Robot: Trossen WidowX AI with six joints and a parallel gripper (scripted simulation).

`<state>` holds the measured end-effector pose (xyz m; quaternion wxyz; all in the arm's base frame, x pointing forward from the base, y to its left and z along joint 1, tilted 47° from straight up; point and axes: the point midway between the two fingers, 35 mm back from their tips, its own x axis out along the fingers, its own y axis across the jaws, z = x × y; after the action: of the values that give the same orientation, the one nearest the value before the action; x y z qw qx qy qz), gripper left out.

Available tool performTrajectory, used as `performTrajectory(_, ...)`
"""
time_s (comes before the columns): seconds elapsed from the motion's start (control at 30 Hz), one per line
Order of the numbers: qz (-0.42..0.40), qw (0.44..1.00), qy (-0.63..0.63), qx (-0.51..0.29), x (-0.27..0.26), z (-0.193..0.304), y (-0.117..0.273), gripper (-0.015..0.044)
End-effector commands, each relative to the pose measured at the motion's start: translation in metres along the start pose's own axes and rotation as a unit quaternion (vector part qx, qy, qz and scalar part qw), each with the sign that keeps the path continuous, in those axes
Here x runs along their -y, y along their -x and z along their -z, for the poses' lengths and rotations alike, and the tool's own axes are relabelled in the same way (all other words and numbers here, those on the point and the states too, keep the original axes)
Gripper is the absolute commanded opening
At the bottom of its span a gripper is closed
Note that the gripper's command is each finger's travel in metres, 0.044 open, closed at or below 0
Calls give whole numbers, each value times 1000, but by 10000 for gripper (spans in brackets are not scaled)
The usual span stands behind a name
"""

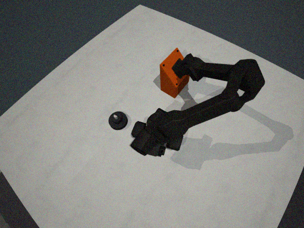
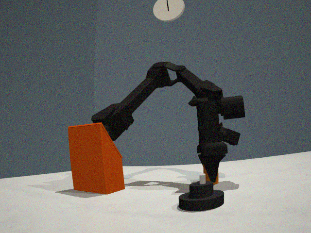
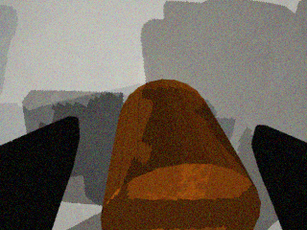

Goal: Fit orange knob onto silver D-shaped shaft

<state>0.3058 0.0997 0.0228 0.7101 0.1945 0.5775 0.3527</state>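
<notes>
The orange knob (image 2: 216,179) (image 3: 189,179) stands on the table behind the pedestal in the exterior view. In the wrist view it lies between the two black fingers, with a gap on each side. It is hidden under the arm in the top view, and its hole does not show. My gripper (image 2: 213,180) (image 3: 169,132) is open, pointing down, with its fingers low around the knob. The dark round pedestal (image 1: 122,123) (image 2: 188,204) stands apart from the knob. Its silver shaft (image 1: 115,116) (image 2: 202,178) points up, bare; the flat side cannot be made out.
An orange block (image 1: 167,82) (image 2: 86,160) with a sloped face stands at the arm's base. A pale disc (image 2: 164,12) with a dark line shows high in the exterior view. The arm casts shadows over the pale table (image 1: 73,171) (image 2: 75,215).
</notes>
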Motion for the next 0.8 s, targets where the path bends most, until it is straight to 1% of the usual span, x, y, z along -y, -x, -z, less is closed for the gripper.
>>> performTrajectory(0.0, -3, 1000, -2, -1, -1, 1, -2, 282)
performTrajectory(0.13, -3, 1000, -2, -1, -1, 1, -2, 178)
performTrajectory(0.33, -3, 1000, -2, -1, -1, 1, -2, 137)
performTrajectory(0.5, 1, 1000, 2, -2, 1, -1, 6, 6)
performTrajectory(0.77, 7, 1000, 1, -4, 7, -6, 51, 0)
